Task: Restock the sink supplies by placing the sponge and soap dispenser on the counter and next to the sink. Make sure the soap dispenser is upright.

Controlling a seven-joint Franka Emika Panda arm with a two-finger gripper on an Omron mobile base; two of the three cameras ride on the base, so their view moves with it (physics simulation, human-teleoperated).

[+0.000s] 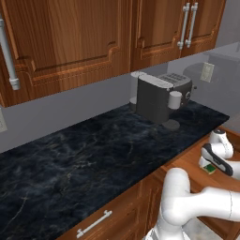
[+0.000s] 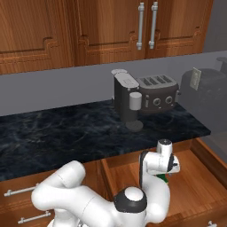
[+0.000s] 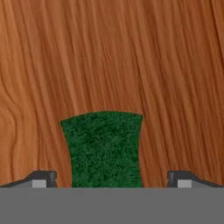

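Sponge (image 3: pixel 103 148) sits between spread jaws, flat on the drawer (image 2: pixel 195 181) floor
Gripper (image 3: pixel 109 178) hangs low inside the open drawer, just below the front edge of the black surface (image 1: pixel 93 154); fingertips (image 3: pixel 43 178) stand wide on either side of the sponge, not pinching it. Step looks like the sponge pick: next move calls for a short drop, close on the green block, lift clear of the drawer. Coffee maker (image 2: pixel 126 99) and toaster (image 2: pixel 157 92) stand at the back of the surface
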